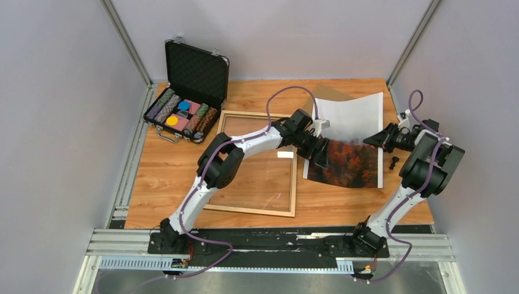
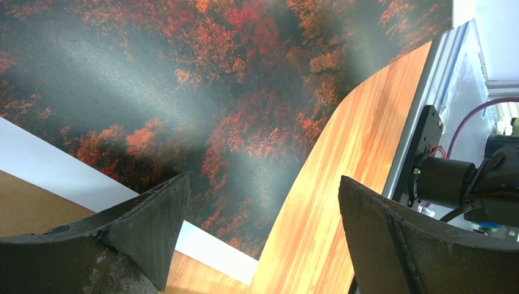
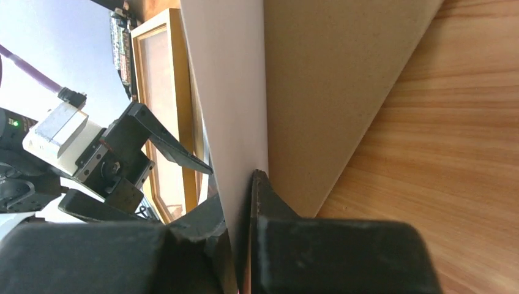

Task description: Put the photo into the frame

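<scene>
Our right gripper [image 3: 242, 190] pinches the photo [image 3: 226, 92] by its edge; thin and floppy, it curls, so we want the wide-open left gripper [image 2: 263, 184] on the opposite edge.

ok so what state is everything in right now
photo: picture side up, bowed, right edge pinched and lifted
frame: lying flat, no photo in it
right gripper: jaws shut on the photo's edge
left gripper: jaws wide open over the photo
backing board: partly under the photo
poker chip case: open, lid up
</scene>
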Controlling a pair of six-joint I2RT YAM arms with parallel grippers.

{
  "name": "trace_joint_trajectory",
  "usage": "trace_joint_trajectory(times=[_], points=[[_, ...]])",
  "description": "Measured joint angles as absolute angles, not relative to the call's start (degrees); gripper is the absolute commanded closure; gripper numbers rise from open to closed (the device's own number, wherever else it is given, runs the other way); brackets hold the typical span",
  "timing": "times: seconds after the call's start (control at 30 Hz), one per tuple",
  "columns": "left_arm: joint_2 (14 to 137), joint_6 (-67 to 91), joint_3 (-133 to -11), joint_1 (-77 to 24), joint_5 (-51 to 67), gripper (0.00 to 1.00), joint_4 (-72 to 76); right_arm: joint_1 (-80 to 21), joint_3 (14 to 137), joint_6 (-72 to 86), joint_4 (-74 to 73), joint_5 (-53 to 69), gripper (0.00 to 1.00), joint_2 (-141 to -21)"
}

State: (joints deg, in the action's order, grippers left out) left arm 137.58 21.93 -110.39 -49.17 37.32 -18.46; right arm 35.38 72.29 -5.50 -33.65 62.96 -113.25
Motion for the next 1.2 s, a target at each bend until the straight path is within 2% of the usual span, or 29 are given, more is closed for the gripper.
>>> trace_joint_trajectory(times=[0.07,0.3,0.5,0.7,0.87,1.03,1.2], points=[[137.4,21.8,-110.4,-49.2,36.9,0.00,-18.9,35.2,72.0,-5.7,-33.7,62.7,1.00,-112.5],[136.1,20.5,-110.5,-49.1,33.9,0.00,-22.7,33.2,71.3,-4.6,-34.0,58.3,1.00,-100.4],[133.6,19.9,-110.5,-48.2,31.0,0.00,-26.9,26.5,71.4,-2.3,-34.0,50.4,1.00,-87.7],[126.7,19.8,-111.0,-45.3,29.3,0.00,-30.1,19.4,74.8,0.3,-34.0,40.7,1.00,-80.0],[118.5,19.9,-111.9,-41.1,29.2,0.00,-31.1,11.2,80.8,1.0,-34.3,31.2,1.00,-76.8],[112.3,21.4,-112.2,-37.6,29.5,0.00,-31.1,-1.8,87.7,1.0,-35.0,20.9,1.00,-76.9],[107.9,28.1,-110.2,-34.0,31.9,0.00,-30.0,-14.6,89.4,0.8,-34.6,12.1,1.00,-80.2]])
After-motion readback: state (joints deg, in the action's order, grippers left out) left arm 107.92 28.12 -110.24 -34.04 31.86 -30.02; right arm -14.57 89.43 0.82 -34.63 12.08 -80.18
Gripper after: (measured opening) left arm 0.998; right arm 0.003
